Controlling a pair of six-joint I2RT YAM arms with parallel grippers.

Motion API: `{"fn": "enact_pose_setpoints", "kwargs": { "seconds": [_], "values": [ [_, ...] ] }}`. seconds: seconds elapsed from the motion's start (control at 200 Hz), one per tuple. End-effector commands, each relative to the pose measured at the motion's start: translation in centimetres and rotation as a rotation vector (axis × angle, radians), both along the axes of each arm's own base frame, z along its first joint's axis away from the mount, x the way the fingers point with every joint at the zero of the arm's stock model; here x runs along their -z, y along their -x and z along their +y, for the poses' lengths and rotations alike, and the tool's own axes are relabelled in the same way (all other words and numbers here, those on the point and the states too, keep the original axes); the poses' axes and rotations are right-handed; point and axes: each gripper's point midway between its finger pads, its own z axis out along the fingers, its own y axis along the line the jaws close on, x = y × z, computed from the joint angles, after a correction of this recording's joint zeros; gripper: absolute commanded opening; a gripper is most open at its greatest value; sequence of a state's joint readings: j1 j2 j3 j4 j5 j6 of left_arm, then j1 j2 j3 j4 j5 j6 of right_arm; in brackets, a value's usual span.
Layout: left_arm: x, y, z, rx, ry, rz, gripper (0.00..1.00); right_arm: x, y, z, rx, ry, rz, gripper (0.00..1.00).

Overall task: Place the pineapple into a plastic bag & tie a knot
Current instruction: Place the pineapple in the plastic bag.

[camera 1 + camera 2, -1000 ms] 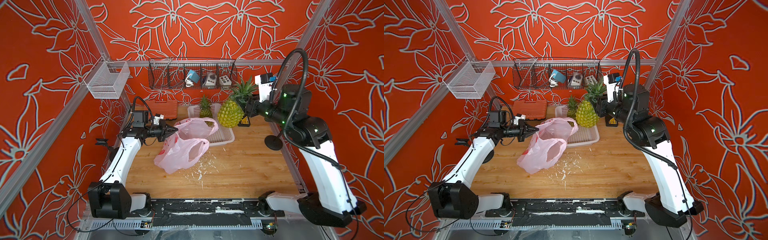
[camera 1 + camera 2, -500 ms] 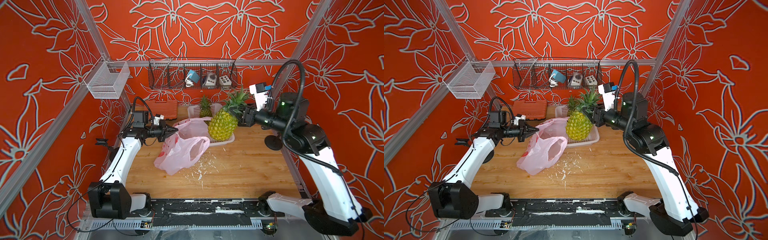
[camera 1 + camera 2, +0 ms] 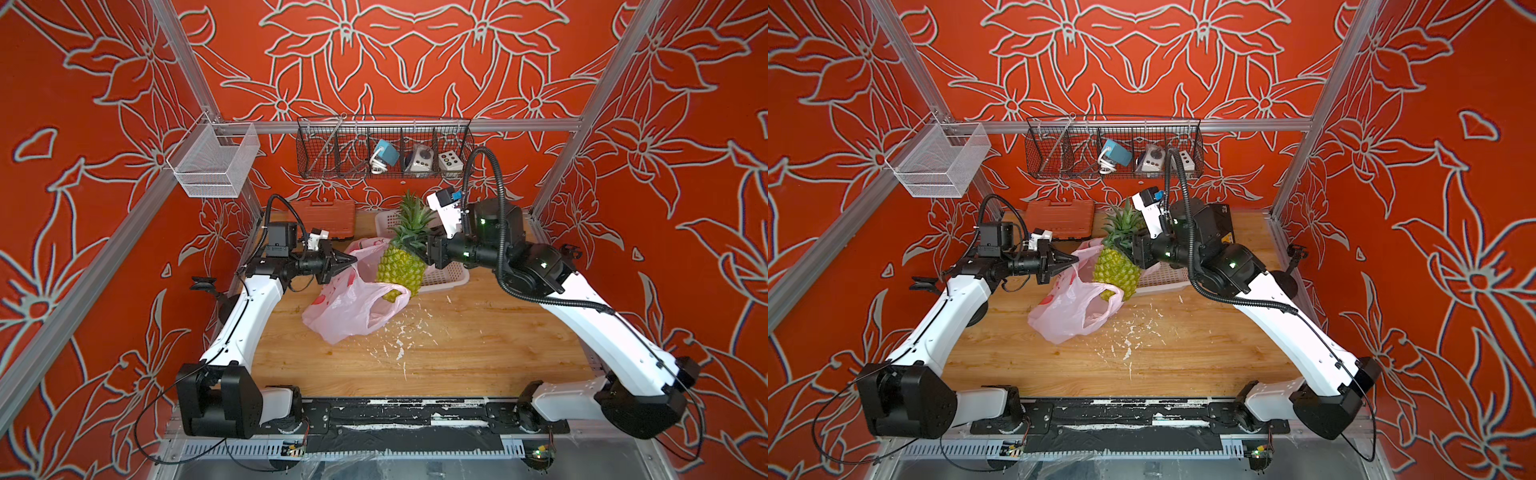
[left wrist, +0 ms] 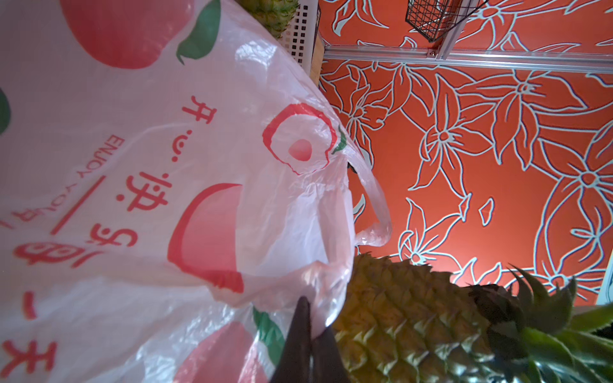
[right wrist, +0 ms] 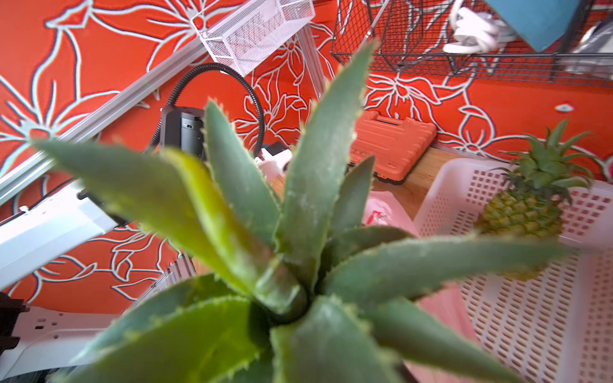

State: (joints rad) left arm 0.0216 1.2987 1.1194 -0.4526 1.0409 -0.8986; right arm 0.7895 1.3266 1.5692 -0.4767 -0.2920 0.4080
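Note:
The pineapple (image 3: 400,266) (image 3: 1116,271) hangs upright with its lower end just inside the mouth of the pale-pink plastic bag (image 3: 349,309) (image 3: 1067,313). My right gripper (image 3: 420,249) (image 3: 1134,249) is shut on the pineapple at the base of its crown. In the right wrist view the crown's leaves (image 5: 298,265) hide the jaws. My left gripper (image 3: 351,261) (image 3: 1073,258) (image 4: 313,318) is shut on the plastic bag's rim, holding the mouth up beside the pineapple (image 4: 398,305). The bag's print (image 4: 166,165) fills the left half of the left wrist view. No knot is in view.
A white perforated basket (image 3: 444,275) (image 5: 530,315) stands behind the bag and holds a second, smaller pineapple (image 5: 524,212). An orange tool case (image 3: 322,214) lies at the back. A black wire rack (image 3: 382,147) and a white mesh basket (image 3: 212,162) hang above. White flakes (image 3: 399,336) litter the wooden table.
My right arm has carried the pineapple left and down from above the white basket to the bag's mouth. The left arm has kept still, holding the bag.

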Motion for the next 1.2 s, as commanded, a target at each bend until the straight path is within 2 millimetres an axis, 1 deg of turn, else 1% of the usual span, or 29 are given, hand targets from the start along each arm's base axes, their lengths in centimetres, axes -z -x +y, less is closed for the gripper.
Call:
{"fn": "enact_pose_setpoints", "kwargs": {
  "seconds": [0.0,0.07,0.155,0.275,0.375,0.485,0.6,0.726,0.811,0.871,0.961,1.086,1.196],
  "values": [
    [-0.9,0.4,-0.1,0.007,0.038,-0.023,0.00,-3.1,-2.4,0.9,0.105,-0.174,-0.082,0.00],
    [-0.9,0.4,-0.1,0.001,0.042,-0.021,0.00,-1.8,-3.5,1.3,0.148,-0.196,-0.069,0.00],
    [-1.1,0.5,-0.1,-0.008,0.053,-0.021,0.00,-0.5,-4.5,1.5,0.211,-0.223,-0.093,0.00],
    [-1.2,0.5,-0.1,-0.021,0.067,-0.019,0.00,1.1,-5.7,1.0,0.301,-0.261,-0.148,0.00],
    [-1.2,0.6,0.0,-0.031,0.081,-0.012,0.00,1.9,-6.4,0.7,0.352,-0.314,-0.178,0.00],
    [-1.0,0.5,-0.1,-0.044,0.100,-0.005,0.00,2.4,-6.9,0.9,0.371,-0.400,-0.182,0.00],
    [-0.7,0.6,-0.1,-0.043,0.107,0.004,0.00,2.1,-6.6,2.1,0.326,-0.480,-0.140,0.00],
    [-0.7,0.4,-0.1,-0.044,0.120,0.003,0.00,1.7,-6.4,2.7,0.322,-0.586,-0.098,0.00],
    [-0.8,0.1,-0.1,-0.046,0.124,-0.001,0.00,2.4,-6.3,3.7,0.317,-0.607,-0.068,0.00],
    [-0.9,0.0,-0.1,-0.044,0.125,-0.003,0.00,3.6,-6.4,4.7,0.310,-0.584,-0.048,0.00],
    [-0.9,-0.2,-0.1,-0.046,0.125,-0.007,0.00,6.9,-6.9,5.5,0.322,-0.544,0.012,0.00],
    [-0.6,-0.5,-0.1,-0.044,0.126,-0.006,0.00,11.1,-6.7,6.3,0.312,-0.503,0.077,0.00],
    [-0.3,-0.9,-0.1,-0.049,0.135,-0.001,0.00,13.8,-6.6,7.5,0.294,-0.455,0.110,0.00]
  ]
}}
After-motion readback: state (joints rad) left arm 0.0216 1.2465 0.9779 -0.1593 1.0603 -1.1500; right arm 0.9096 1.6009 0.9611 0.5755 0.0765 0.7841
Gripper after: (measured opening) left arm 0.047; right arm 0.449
